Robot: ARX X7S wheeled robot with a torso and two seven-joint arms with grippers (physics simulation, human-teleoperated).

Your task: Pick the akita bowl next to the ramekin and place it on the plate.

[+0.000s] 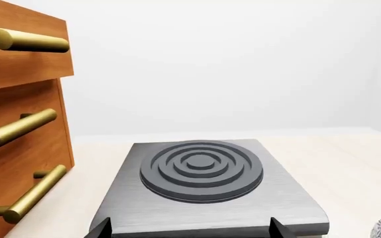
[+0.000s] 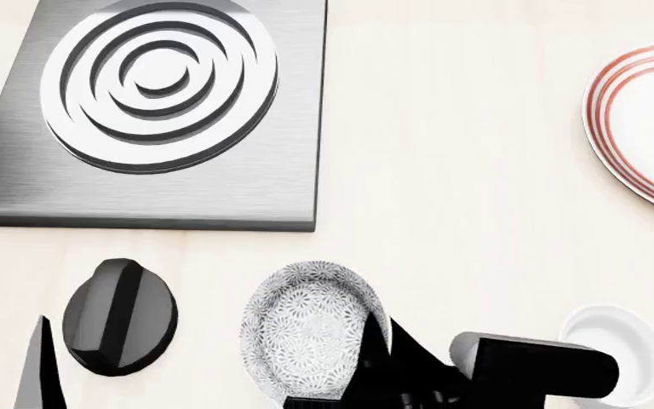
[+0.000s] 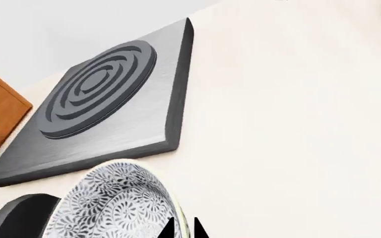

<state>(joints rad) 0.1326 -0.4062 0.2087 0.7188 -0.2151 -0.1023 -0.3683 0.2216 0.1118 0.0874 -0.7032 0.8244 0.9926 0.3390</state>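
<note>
The akita bowl [image 2: 304,328], grey-and-white floral, sits tilted near the front of the counter, just left of the plain white ramekin [image 2: 628,345]. My right gripper [image 3: 184,229] is shut on the bowl's [image 3: 111,203] right rim, one fingertip inside and one outside. The plate [image 2: 645,128], white with red rings, lies at the far right and is cut off by the view's edge. My left gripper [image 1: 190,230] is open with nothing between its widely spread fingertips, hovering at the near edge of the hot plate [image 1: 200,171].
A steel hot plate [image 2: 157,111] with concentric rings fills the back left. Wooden drawers with brass handles [image 1: 18,129] stand left of it. My left arm [image 2: 117,315] hangs just left of the bowl. Bare counter [image 2: 463,170] lies between bowl and plate.
</note>
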